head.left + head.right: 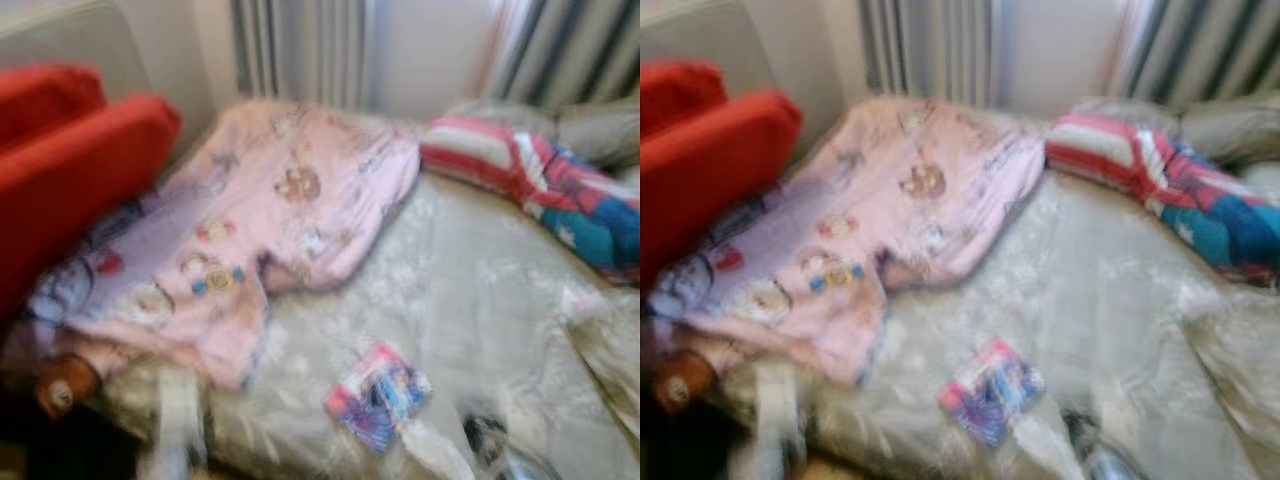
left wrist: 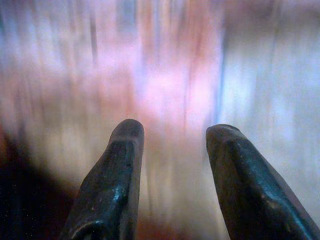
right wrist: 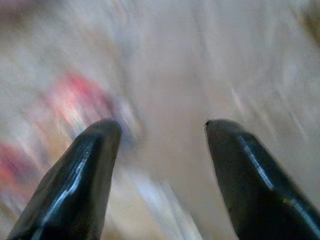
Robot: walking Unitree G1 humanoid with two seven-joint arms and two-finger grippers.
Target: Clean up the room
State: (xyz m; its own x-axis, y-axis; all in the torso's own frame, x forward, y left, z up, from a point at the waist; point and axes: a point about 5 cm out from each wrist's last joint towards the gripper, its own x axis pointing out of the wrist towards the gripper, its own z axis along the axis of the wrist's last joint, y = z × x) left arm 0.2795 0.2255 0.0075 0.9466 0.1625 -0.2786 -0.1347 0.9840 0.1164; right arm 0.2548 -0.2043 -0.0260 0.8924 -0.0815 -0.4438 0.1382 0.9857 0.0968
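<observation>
A bed with a pale grey-green cover (image 1: 470, 270) lies before me, and the picture is blurred. A pink blanket with cartoon prints (image 1: 260, 220) is spread over its left half. A small pink and blue packet (image 1: 377, 395) lies near the front edge. A red, white and blue bundle of cloth (image 1: 560, 190) sits at the back right. My left gripper (image 2: 172, 131) is open over a blurred pink and white surface. My right gripper (image 3: 162, 127) is open over blurred pale cloth with a red patch.
A red cushion or chair (image 1: 70, 160) stands at the left beside the bed. Grey curtains (image 1: 300, 50) hang behind. A small brown toy (image 1: 60, 390) sits low at the left front corner. My dark right gripper shows at the front edge.
</observation>
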